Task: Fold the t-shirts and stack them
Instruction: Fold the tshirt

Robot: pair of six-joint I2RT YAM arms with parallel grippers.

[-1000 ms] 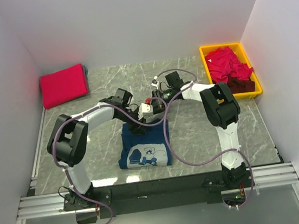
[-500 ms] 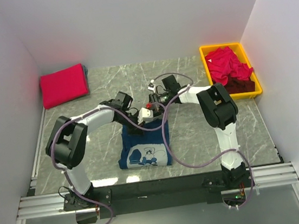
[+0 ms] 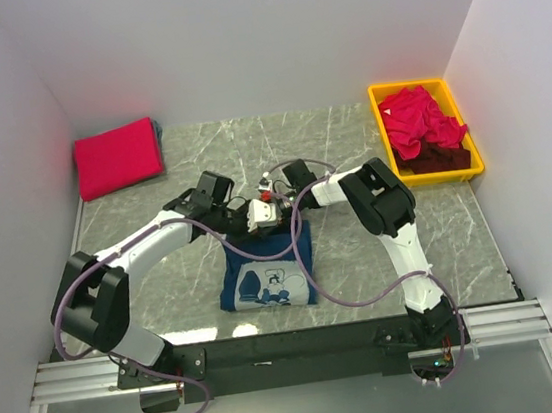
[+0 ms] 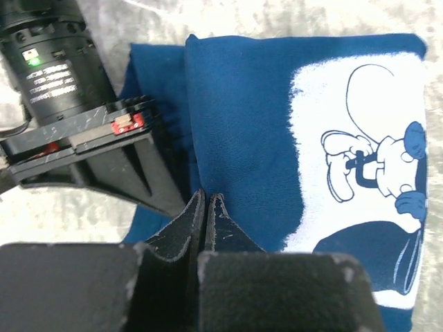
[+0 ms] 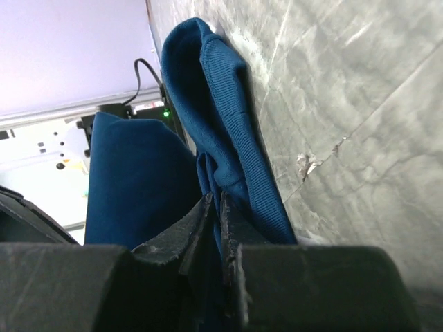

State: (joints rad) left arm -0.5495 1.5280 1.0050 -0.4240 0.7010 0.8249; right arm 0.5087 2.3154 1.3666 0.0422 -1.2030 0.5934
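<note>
A folded shirt (image 3: pixel 117 157) lies in the tabletop's (image 3: pixel 461 234) far left corner. A bin (image 3: pixel 384 135) holding shirts (image 3: pixel 425 120) sits far right. The centre shirt (image 3: pixel 267 276) lies towards the near edge.

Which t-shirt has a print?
The navy t-shirt at centre, white cartoon print up; the folded pink t-shirt far left and t-shirts in the yellow bin show none.

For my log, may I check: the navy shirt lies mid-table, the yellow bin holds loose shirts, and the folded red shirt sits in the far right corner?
Not quite: the top view shows the folded red shirt in the far left corner. The rest holds: the navy shirt lies mid-table and the yellow bin holds loose shirts.
</note>
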